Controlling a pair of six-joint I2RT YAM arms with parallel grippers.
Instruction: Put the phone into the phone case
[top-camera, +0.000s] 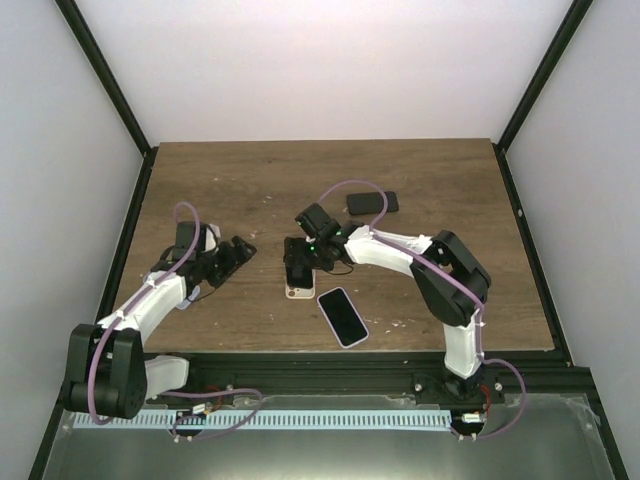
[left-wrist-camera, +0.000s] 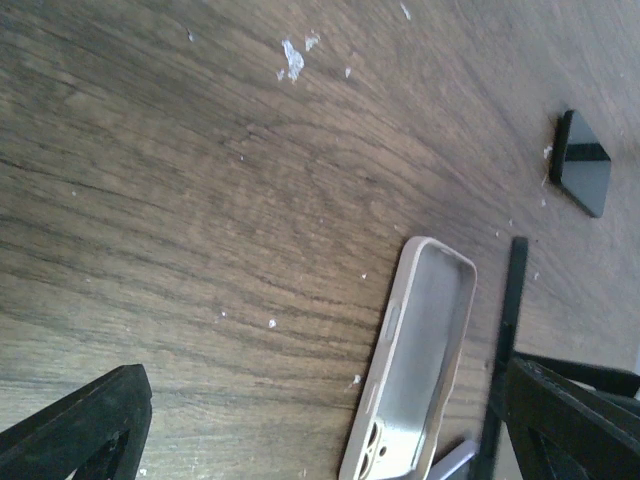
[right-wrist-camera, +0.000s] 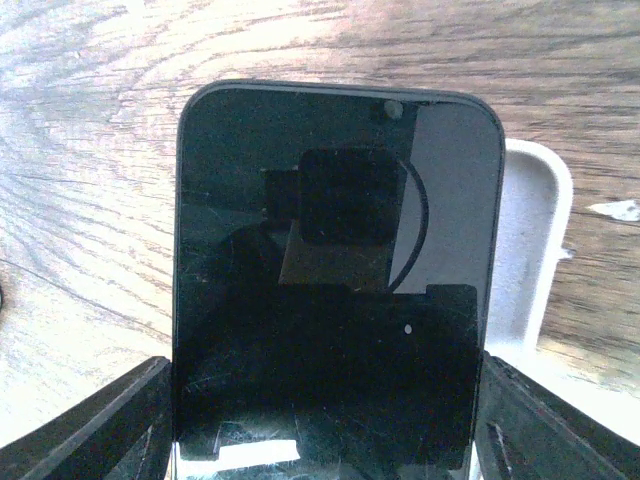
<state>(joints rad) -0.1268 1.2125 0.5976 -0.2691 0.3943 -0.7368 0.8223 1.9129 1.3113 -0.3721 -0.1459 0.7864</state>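
Observation:
The beige phone case (left-wrist-camera: 420, 350) lies open side up and empty on the wooden table; it also shows in the top view (top-camera: 298, 292) and at the right of the right wrist view (right-wrist-camera: 530, 250). My right gripper (top-camera: 308, 252) is shut on a black phone (right-wrist-camera: 335, 290), its fingers (right-wrist-camera: 90, 430) pressing the phone's two long edges. The phone is tilted just above and beside the case, seen edge-on in the left wrist view (left-wrist-camera: 505, 330). My left gripper (top-camera: 236, 254) is open and empty, a little left of the case.
A second phone with a pale edge (top-camera: 342, 316) lies face up just right of the case near the front. A third black phone (top-camera: 372, 203) lies farther back; it also shows in the left wrist view (left-wrist-camera: 583, 175). Black frame posts stand at the table's sides.

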